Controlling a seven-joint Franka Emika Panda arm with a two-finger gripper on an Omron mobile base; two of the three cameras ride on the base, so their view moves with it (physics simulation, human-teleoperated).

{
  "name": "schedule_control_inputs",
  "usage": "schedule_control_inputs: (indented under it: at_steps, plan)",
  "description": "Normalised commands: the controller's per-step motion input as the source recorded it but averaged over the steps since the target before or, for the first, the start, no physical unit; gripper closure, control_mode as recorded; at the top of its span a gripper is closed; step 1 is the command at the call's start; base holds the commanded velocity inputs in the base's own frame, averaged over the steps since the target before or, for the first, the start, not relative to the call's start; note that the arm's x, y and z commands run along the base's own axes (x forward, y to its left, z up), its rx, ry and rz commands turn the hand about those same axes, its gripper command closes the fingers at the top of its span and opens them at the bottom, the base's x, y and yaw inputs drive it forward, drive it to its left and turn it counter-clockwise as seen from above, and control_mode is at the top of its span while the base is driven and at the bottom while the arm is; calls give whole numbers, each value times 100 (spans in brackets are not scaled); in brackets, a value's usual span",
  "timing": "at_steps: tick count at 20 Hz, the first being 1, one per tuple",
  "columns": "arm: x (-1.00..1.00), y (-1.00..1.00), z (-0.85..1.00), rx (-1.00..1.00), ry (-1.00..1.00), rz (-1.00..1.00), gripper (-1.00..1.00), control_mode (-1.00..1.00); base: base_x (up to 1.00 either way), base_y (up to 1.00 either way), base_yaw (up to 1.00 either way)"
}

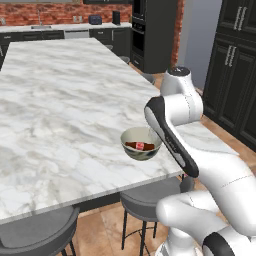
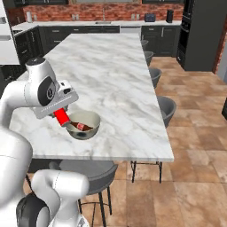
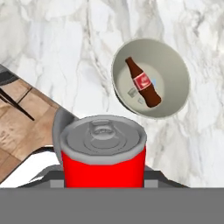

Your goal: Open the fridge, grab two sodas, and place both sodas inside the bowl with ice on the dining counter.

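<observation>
Gripper (image 2: 58,111): clamped on the red can, above the dining counter (image 2: 115,75) just beside the bowl.
Red can (image 3: 103,159): plain red cylinder, grey lid with pull tab.
Bowl (image 3: 175,105): grey-beige, pale inside; holds the dark brown bottle (image 3: 143,82) lying down, red label.

We see our arm (image 2: 26,95) folded at the elbow, its forearm angled downward. Our gripper (image 2: 60,116) is closed around the red can (image 3: 103,153), which sits tilted between the jaws, silver top toward the hand camera, held off the surface.
</observation>
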Motion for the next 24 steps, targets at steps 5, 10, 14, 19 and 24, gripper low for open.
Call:
schedule_control_inputs:
  at_steps: [5,10,14,19,24]
  plan:
    - [34,6,-31,-10,8,2,100,-100,0,0,0]
    - [33,0,-32,-2,5,0,100,-100,0,0,0]
    - [64,0,-27,0,10,6,100,-100,0,0,0]
    - [65,0,-25,0,10,8,100,-100,0,0,0]
    - [60,0,-32,-1,12,7,100,-100,0,0,0]
